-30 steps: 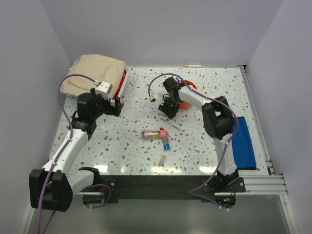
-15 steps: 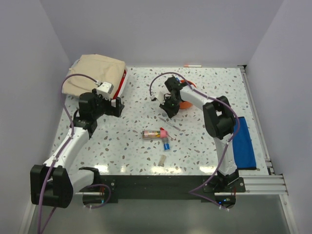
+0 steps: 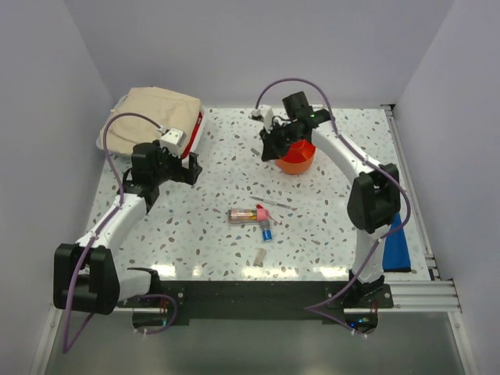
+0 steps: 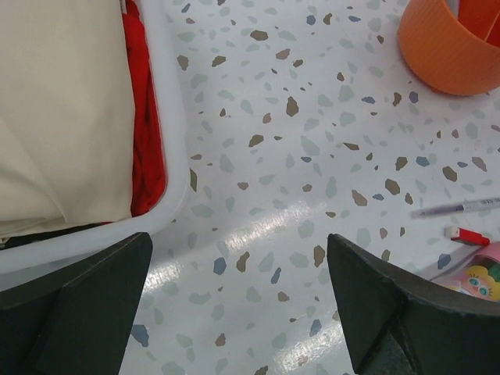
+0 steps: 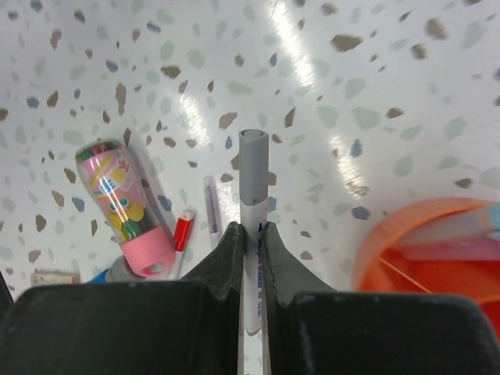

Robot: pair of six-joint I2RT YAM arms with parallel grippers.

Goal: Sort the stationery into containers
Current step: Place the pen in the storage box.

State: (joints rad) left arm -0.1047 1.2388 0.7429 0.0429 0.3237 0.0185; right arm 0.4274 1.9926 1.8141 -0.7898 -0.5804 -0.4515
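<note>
My right gripper (image 3: pixel 275 146) is shut on a white pen with a grey cap (image 5: pixel 252 176) and holds it above the table, just left of the orange tub (image 3: pixel 298 159). The tub's rim also shows in the right wrist view (image 5: pixel 437 242). On the table lie a clear tube with a pink cap (image 3: pixel 248 214), a thin pen (image 3: pixel 272 201), a short blue marker (image 3: pixel 266 233) and a small cap (image 3: pixel 258 255). My left gripper (image 3: pixel 190 168) is open and empty over bare table beside the cloth tray; its fingers (image 4: pixel 78 305) are wide apart.
A beige cloth bundle (image 3: pixel 152 117) lies in a white tray with red lining (image 4: pixel 168 148) at the back left. A flat blue mat (image 3: pixel 398 244) lies at the right edge, partly behind the right arm. Walls close off the back and both sides.
My right gripper has risen from the table with the pen and swung back, to the upper left of the orange tub. The left arm has shifted only slightly.
</note>
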